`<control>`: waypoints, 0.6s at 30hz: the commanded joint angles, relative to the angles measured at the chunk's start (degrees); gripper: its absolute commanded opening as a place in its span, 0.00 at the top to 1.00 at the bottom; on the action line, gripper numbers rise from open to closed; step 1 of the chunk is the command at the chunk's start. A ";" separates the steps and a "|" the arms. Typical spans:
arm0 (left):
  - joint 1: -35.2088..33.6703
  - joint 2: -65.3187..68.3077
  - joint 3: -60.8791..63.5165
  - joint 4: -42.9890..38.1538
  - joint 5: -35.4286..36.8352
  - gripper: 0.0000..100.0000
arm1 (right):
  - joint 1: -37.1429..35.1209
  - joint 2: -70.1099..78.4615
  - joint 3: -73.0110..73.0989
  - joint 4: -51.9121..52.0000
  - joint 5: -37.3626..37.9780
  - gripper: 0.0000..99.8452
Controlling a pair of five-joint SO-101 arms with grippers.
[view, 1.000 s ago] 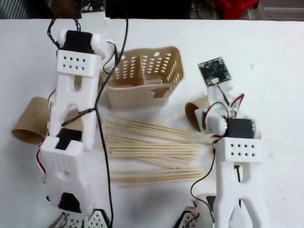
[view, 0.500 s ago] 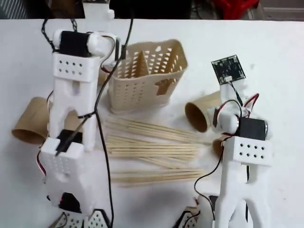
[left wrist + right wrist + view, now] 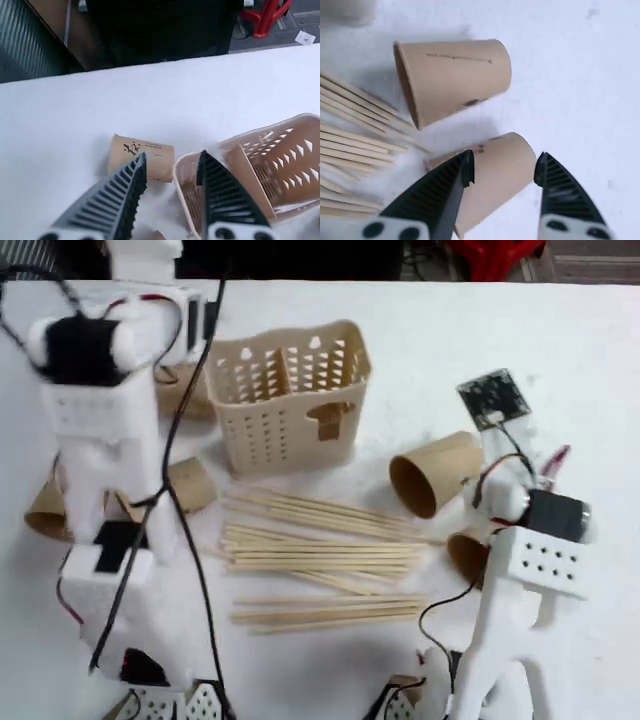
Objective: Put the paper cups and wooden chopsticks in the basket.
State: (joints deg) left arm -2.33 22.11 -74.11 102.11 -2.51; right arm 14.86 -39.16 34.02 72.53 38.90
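Kraft-brown far-L paper cup [image 3: 42,512] on its side near table [image 3: 560,330] edge, partly hidden behind L arm [image 3: 100,450]. Second paper cup [image 3: 190,485] just R of that arm, also on its side, near but apart from the sticks.

L gripper [image 3: 172,157] up off the table toward its far side, fingers released and parted, nothing betw. them. In wrist view, one tip over third paper cup [image 3: 131,152], other tip over basket [image 3: 290,430] rim. Third paper cup on its side just beside basket's L end; contact or not, can't tell.

Basket beige plastic, perforated, upright, centre-back of table, split by a divider [image 3: 245,172] into 2 compartments.

Wooden chopsticks [image 3: 320,555] in a loose, roughly parallel heap flat on table in front of basket, betw. the 2 arms, none in basket.

Fourth paper cup [image 3: 435,472] on its side R of basket, mouth facing the sticks, a few stick ends close by its rim. Fifth paper cup [image 3: 492,172] just beside it, nearer R arm [image 3: 525,580], likewise on its side, partly under that arm in high view.

R gripper [image 3: 505,157] low over fifth paper cup, fingers spread wide, one on each side of cup body, not clamped. Small camera board [image 3: 492,398] atop R arm's wrist.
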 commanded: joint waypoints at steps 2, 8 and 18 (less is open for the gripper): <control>-4.44 -14.02 1.93 0.53 -2.90 0.82 | 6.64 -0.22 -2.37 2.24 6.24 0.80; -4.53 -30.55 30.24 0.35 -11.60 0.82 | 7.69 -0.31 -2.29 11.12 16.09 0.80; -4.79 -58.68 73.67 -4.04 -24.26 0.82 | 4.35 -2.86 17.23 -3.91 13.10 0.79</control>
State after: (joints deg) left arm -6.55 -24.75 -14.15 101.67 -23.60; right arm 19.78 -39.34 48.26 74.02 54.02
